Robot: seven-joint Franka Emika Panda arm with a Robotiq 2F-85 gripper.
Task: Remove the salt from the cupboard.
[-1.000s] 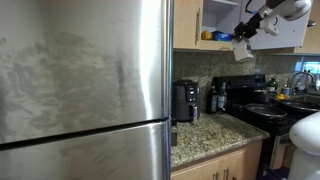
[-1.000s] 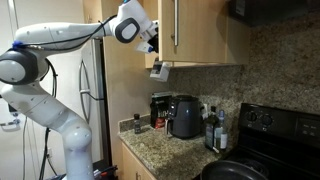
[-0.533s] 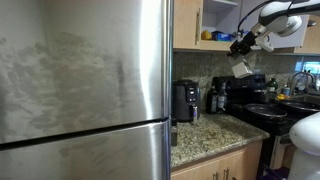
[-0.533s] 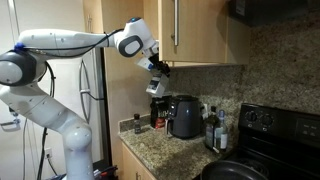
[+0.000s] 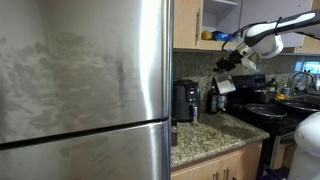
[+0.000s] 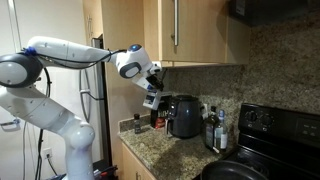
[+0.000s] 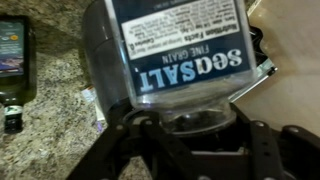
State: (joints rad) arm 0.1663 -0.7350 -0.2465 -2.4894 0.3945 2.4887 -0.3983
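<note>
My gripper is shut on the salt, a small whitish container that hangs below the fingers, above the counter and below the cupboard. In the exterior views it hangs to one side of the black air fryer; the gripper holds the salt under the cupboard. In the wrist view the salt fills the frame, its label reading "sea salt, fine grain", clamped between the gripper jaws. Yellow and blue items remain on the cupboard shelf.
A large stainless-steel fridge fills the near side. The granite counter carries the air fryer and dark bottles. A black stove with a pan stands beside it. A bottle shows at the left in the wrist view.
The gripper has come down and away from the cupboard shelf with the salt in it, from shelf height to just above the air fryer.
</note>
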